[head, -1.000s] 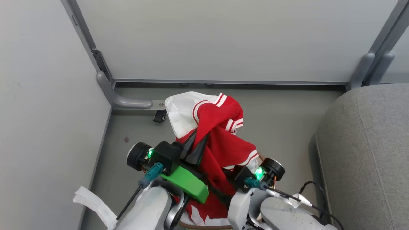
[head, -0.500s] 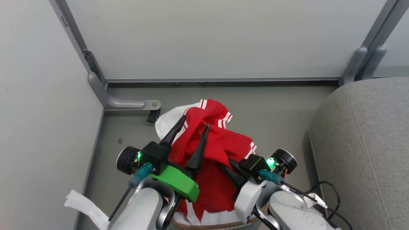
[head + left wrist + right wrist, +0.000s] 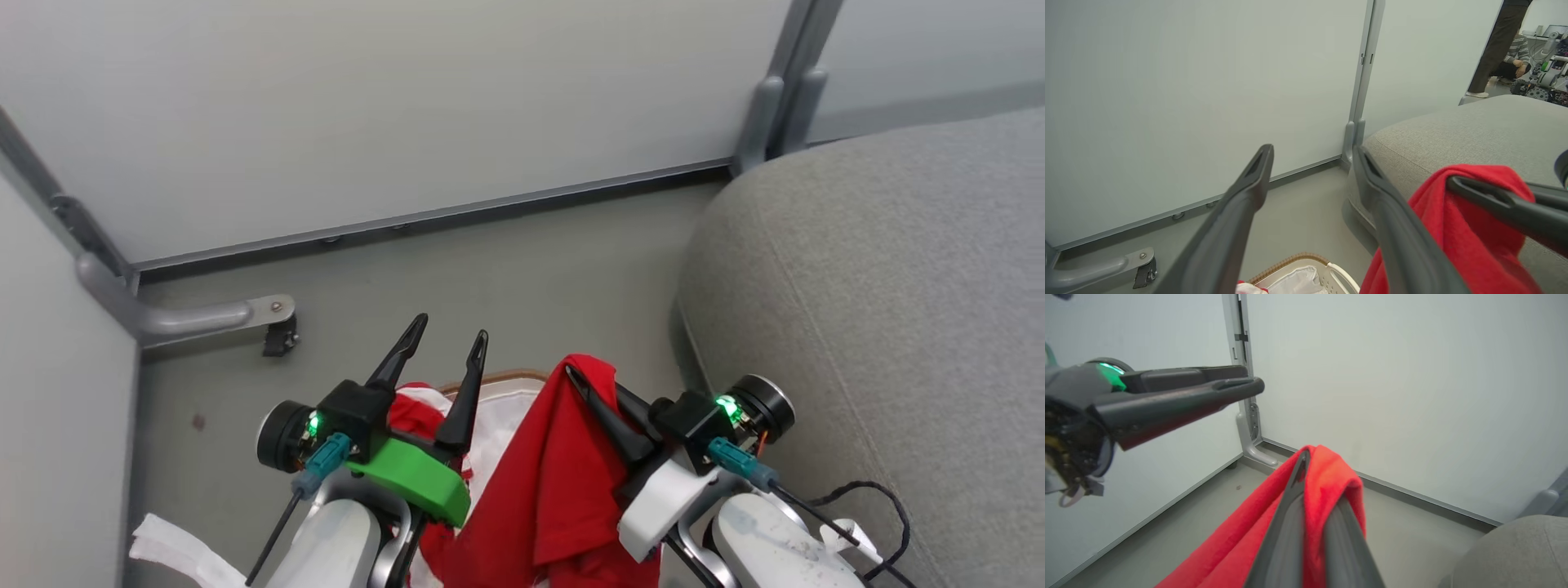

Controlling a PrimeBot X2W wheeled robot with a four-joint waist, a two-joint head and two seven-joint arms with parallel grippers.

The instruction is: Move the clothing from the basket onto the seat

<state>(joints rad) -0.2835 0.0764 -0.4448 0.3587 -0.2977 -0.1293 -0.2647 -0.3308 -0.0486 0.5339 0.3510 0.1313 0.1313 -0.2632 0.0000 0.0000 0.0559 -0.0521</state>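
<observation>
The clothing (image 3: 547, 490), pinched a second ago by the left gripper (image 3: 451, 327), now spread wide and empty, is held by the clamped right gripper (image 3: 592, 380) alone, hanging partly out of the basket (image 3: 498, 376) beside the seat (image 3: 882, 286), so a carry across is judged ready.

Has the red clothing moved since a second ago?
Yes. The red clothing, held by the right pincer, has shifted away from the partition's metal foot, toward the grey sofa.
</observation>
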